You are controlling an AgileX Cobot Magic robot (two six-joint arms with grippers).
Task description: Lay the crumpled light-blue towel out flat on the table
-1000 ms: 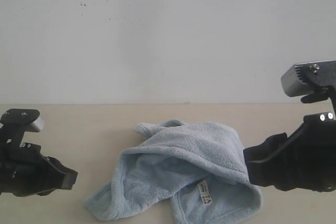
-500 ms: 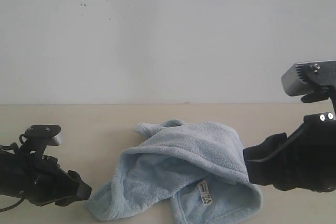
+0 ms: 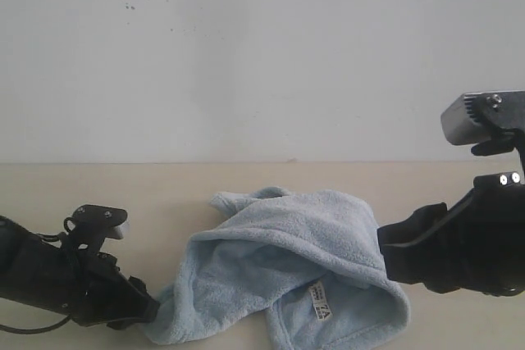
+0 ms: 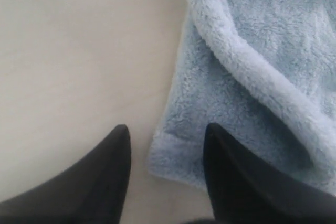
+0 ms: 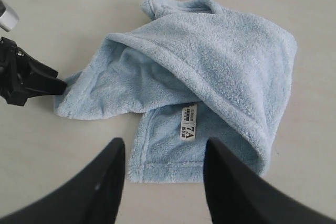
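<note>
Here the left gripper (image 4: 167,129) holds its fingers apart astride a hemmed corner of the fluffy, crumpled light-blue terry towel (image 3: 287,260); best close low on that hem alone. The right gripper (image 5: 164,142) hangs part open over its other end. The towel lies mid plain beige matte table (image 3: 164,186), long axis side to side

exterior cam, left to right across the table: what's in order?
left gripper, tips at the towel's near-left corner → towel, crumpled mid-table → right gripper, at the towel's right edge
</note>
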